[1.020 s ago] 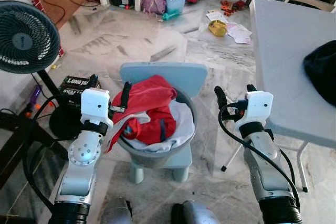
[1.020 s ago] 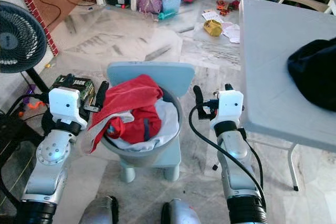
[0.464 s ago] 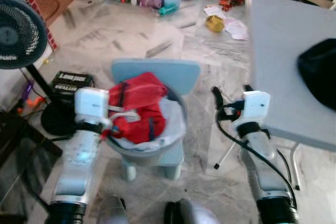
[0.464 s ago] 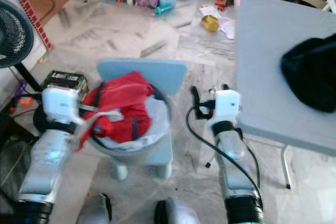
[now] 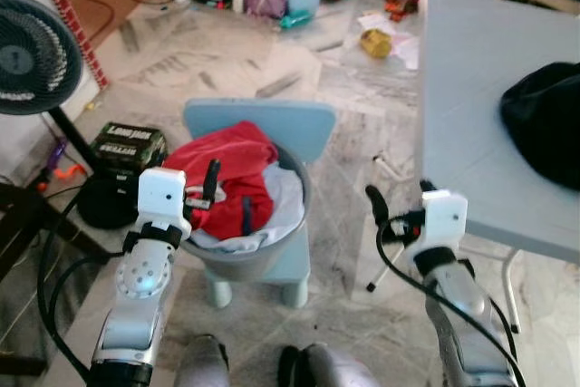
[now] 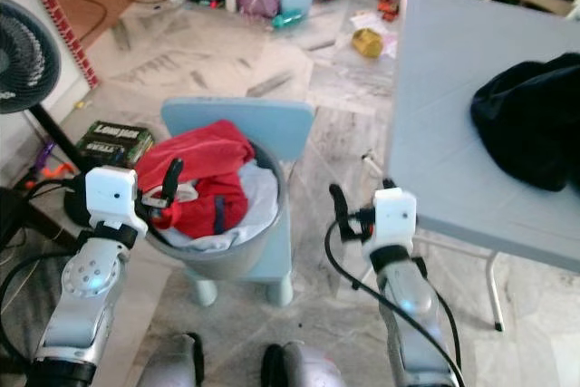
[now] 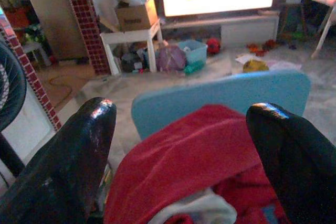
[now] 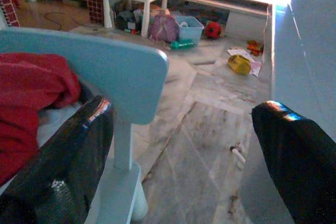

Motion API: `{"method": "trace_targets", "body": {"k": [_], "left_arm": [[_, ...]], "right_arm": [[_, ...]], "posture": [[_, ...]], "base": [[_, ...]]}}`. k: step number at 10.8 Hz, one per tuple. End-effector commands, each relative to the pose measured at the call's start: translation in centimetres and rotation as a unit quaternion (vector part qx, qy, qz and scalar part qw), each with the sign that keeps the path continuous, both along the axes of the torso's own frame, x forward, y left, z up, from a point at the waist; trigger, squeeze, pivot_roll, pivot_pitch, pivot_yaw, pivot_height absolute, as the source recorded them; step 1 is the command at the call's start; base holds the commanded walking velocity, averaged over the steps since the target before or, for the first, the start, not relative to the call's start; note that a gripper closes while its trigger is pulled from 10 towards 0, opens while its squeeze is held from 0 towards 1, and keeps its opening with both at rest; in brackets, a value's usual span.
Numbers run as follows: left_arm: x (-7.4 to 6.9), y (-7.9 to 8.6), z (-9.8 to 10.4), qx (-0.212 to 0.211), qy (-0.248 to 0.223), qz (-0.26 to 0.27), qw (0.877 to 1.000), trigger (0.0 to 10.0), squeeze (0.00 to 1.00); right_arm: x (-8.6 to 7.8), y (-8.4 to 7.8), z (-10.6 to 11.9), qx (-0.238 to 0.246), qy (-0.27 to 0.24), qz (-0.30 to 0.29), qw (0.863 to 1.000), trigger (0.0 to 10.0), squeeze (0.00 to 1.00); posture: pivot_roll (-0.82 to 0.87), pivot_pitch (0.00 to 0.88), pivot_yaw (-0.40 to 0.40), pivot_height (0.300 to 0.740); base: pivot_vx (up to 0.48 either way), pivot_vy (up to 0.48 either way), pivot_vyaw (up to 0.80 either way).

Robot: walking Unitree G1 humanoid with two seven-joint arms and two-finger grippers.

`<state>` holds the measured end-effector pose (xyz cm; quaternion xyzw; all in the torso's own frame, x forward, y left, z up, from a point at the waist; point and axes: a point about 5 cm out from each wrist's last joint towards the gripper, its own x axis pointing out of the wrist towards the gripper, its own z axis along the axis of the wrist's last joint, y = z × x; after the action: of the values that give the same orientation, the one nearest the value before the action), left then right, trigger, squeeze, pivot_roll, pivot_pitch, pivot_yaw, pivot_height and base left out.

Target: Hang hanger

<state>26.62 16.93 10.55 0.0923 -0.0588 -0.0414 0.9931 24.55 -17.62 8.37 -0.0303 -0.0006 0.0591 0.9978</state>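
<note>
The left gripper (image 5: 201, 189) is held wide open and empty at the near rim of a grey basket (image 5: 263, 256) on a small blue chair (image 5: 272, 129).
A black fan (image 5: 32, 65) is seen far left; red clothes (image 5: 227, 169) are heaped in the basket; the right gripper (image 5: 399, 206), likewise spread and empty, is poised beside a grey table (image 5: 462, 88) bearing a black garment (image 5: 544, 124). No hanger can be made out.

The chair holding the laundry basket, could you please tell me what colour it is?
Light blue. The chair shows best in the left wrist view.
</note>
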Motion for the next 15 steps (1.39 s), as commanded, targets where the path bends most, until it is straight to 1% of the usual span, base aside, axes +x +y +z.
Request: {"method": "trace_targets", "body": {"k": [1,2,3,4,5,6,7,8,9,10,11,12,13,14,15], "left_arm": [[-0.2,0.3,-1.0,0.008,0.023,0.005,1.0,10.0,0.0],[-0.2,0.5,-1.1,0.01,0.027,0.008,1.0,10.0,0.0],[0.1,1.0,-1.5,0.018,0.043,0.012,0.999,10.0,0.0],[0.2,1.0,-2.2,0.031,0.07,-0.011,0.997,10.0,0.0],[0.3,0.8,-3.5,0.061,0.112,-0.051,0.99,10.0,0.0],[0.3,0.7,-4.6,0.102,0.138,-0.101,0.98,10.0,0.0],[0.6,0.7,-4.3,0.118,0.126,-0.123,0.977,10.0,0.0],[1.0,0.2,-4.0,0.145,0.116,-0.159,0.97,10.0,0.0],[1.1,-0.3,-4.0,0.159,0.116,-0.182,0.963,10.0,0.0],[0.9,-0.8,-4.3,0.176,0.124,-0.213,0.953,10.0,0.0],[0.7,-1.3,-4.6,0.187,0.129,-0.243,0.943,10.0,0.0],[0.9,-1.8,-4.7,0.194,0.128,-0.255,0.939,10.0,0.0],[0.9,-2.2,-5.0,0.185,0.139,-0.269,0.935,10.0,0.0],[0.8,-2.2,-5.8,0.212,0.149,-0.274,0.926,10.0,0.0],[0.9,-1.7,-6.6,0.215,0.162,-0.26,0.927,10.0,0.0]], "right_arm": [[-0.2,0.1,0.7,-0.001,-0.008,0.006,1.0,10.0,0.0],[-0.4,0.0,0.7,-0.001,-0.007,0.006,1.0,10.0,0.0],[-0.6,-0.4,0.6,-0.006,-0.002,0.003,1.0,10.0,0.0],[-0.5,-0.5,0.9,-0.007,-0.004,0.002,1.0,10.0,0.0],[-0.3,-0.3,1.5,-0.005,-0.01,0.003,1.0,10.0,0.0],[-0.5,0.0,2.6,-0.004,-0.02,0.011,1.0,10.0,0.0],[-1.2,-0.2,3.3,-0.005,-0.021,0.017,1.0,10.0,0.0],[-2.7,-0.5,3.3,-0.016,-0.01,0.037,0.999,10.0,0.0],[-3.4,-1.1,2.8,-0.031,0.003,0.033,0.999,10.0,0.0],[-3.3,-1.3,2.6,-0.026,0.008,0.022,0.999,10.0,0.0],[-2.9,-0.9,2.8,-0.024,0.005,0.027,0.999,10.0,0.0],[-2.5,-0.1,3.1,-0.022,0.005,0.045,0.999,10.0,0.0],[-2.5,0.1,3.3,-0.026,0.003,0.054,0.998,10.0,0.0],[-2.5,0.0,3.4,-0.027,0.004,0.054,0.998,10.0,0.0],[-2.6,-0.3,3.5,-0.03,0.005,0.053,0.998,10.0,0.0]], "posture": [[0.0,0.199,-0.087,0.74],[0.0,0.203,-0.089,0.74],[0.0,0.208,-0.091,0.74],[0.0,0.221,-0.093,0.74],[0.0,0.228,-0.095,0.74],[-0.05,0.256,-0.108,0.74],[-0.07,0.272,-0.111,0.74],[-0.09,0.279,-0.113,0.74],[-0.1,0.285,-0.112,0.74],[-0.1,0.287,-0.112,0.74],[-0.09,0.288,-0.115,0.74],[-0.08,0.287,-0.123,0.74],[-0.08,0.287,-0.123,0.74],[-0.09,0.285,-0.129,0.74],[-0.11,0.287,-0.134,0.74]], "base": [[0.0,0.0,0.0],[0.0,0.0,0.0],[0.0,0.0,0.0],[0.0,0.0,0.0],[0.0,0.0,0.0],[0.0,0.0,0.0],[0.0,0.0,0.0],[0.0,0.0,0.0],[0.0,0.0,0.0],[0.0,0.0,0.0],[0.0,0.0,0.0],[0.0,0.0,0.0],[0.0,0.0,0.0],[0.0,0.0,0.0],[0.0,0.0,0.0]]}}
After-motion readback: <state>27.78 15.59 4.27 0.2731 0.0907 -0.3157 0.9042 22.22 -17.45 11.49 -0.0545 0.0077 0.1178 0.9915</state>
